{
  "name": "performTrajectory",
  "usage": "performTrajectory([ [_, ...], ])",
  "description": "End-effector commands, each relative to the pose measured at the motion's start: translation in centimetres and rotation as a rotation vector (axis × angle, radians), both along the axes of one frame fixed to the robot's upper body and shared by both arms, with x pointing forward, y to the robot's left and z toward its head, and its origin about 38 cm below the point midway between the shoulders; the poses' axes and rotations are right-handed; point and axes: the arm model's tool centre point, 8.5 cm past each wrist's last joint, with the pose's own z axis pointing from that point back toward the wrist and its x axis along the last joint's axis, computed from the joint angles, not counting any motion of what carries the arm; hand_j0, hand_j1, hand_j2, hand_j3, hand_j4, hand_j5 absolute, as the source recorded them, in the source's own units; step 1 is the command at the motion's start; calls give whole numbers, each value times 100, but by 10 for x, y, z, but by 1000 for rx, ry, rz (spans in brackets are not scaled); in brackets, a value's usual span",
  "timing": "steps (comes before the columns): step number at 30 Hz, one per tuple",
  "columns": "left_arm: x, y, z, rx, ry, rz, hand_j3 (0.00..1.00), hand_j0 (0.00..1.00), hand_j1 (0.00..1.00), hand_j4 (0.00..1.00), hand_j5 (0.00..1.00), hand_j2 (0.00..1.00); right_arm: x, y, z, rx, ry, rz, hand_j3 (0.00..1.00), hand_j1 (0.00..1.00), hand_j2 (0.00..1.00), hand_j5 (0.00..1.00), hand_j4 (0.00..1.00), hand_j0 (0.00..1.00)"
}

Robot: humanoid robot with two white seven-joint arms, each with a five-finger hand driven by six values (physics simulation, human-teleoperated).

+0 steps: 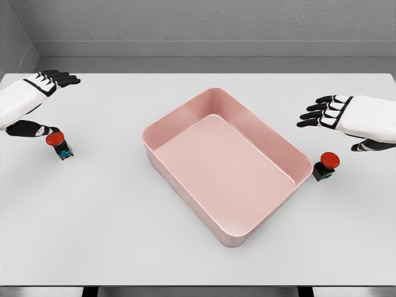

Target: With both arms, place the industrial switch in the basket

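Note:
A pink rectangular basket (185, 127) sits turned at an angle in the middle of the white table. Two industrial switches with red round buttons stand on the table. One switch (59, 145) is at the left, just below my left hand (44, 102), whose thumb hangs right beside its red cap. The other switch (326, 165) stands at the right, close to the basket's right corner, below my right hand (331, 120). Both hands hover with fingers spread and hold nothing.
The white table (93, 235) runs to a front edge near the bottom of the view. A grey wall stands behind the far edge.

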Motion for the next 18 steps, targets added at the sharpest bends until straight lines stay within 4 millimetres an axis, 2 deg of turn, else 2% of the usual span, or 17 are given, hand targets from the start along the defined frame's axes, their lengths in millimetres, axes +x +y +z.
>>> performTrajectory([
  [1, 0, -2, 1, -8, -2, -5, 100, 100, 100, 100, 100, 100, 0, -1, 1, 4, 2, -3, 100, 100, 100, 100, 100, 100],
  [7, -1, -1, -4, 29, 15, -4, 100, 100, 100, 100, 100, 100, -4, -4, -14, 22, 46, -16, 100, 100, 100, 100, 100, 100],
  [8, -4, 0, -15, 42, 43, -3, 100, 100, 100, 100, 100, 100, -4, -5, -14, 55, 65, -26, 100, 100, 100, 100, 100, 100],
  [11, -5, -1, -23, 57, 66, -6, 100, 100, 100, 100, 100, 100, -6, -21, -12, 117, 112, -83, 100, 100, 100, 100, 100, 100],
  [14, -6, 2, -24, 69, 70, -2, 100, 100, 100, 100, 100, 100, -5, -25, -12, 177, 140, -109, 100, 100, 100, 100, 100, 100],
  [18, -9, 4, -28, 75, 83, 1, 100, 100, 100, 100, 100, 100, -12, -29, -21, 272, 223, -139, 100, 100, 100, 100, 100, 100],
])
